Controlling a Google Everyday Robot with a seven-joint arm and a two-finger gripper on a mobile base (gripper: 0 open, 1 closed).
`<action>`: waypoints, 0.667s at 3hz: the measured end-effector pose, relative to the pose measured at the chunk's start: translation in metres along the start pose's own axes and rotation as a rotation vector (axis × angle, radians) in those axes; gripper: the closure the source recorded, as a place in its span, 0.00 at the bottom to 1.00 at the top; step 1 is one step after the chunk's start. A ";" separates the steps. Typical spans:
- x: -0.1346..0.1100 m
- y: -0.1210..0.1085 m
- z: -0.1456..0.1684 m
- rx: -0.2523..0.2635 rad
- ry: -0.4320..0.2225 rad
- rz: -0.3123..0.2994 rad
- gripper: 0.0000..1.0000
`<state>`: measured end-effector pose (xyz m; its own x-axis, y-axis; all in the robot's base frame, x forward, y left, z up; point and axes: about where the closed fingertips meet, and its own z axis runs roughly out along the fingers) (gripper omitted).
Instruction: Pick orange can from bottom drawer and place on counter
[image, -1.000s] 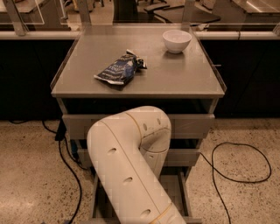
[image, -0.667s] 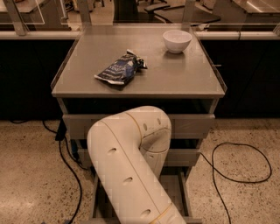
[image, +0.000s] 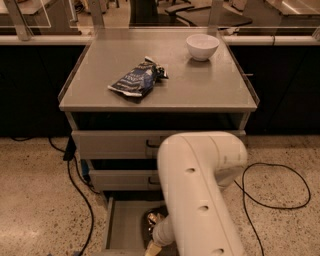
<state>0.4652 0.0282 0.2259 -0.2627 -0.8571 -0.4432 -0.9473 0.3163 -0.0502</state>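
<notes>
The orange can (image: 155, 219), dented with a gold sheen, lies in the open bottom drawer (image: 124, 226), near the middle of its grey floor. My gripper (image: 154, 245) reaches down into that drawer just in front of the can, at the end of my thick white arm (image: 200, 190). The arm hides the right half of the drawer. The counter (image: 200, 87) is the flat grey cabinet top above.
A dark blue snack bag (image: 136, 80) and a white bowl (image: 202, 46) sit on the counter. Two upper drawers (image: 115, 144) are closed. Black cables lie on the speckled floor at the left (image: 75, 200) and the right (image: 280, 200).
My arm has swung to the right. The left part of the bottom drawer and the orange can now show, and the gripper end is down in the drawer.
</notes>
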 end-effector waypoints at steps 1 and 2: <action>-0.043 0.001 0.017 -0.071 -0.155 -0.035 0.00; -0.068 -0.019 0.010 -0.059 -0.220 -0.045 0.00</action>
<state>0.5027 0.0841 0.2481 -0.1795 -0.7588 -0.6261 -0.9680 0.2498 -0.0252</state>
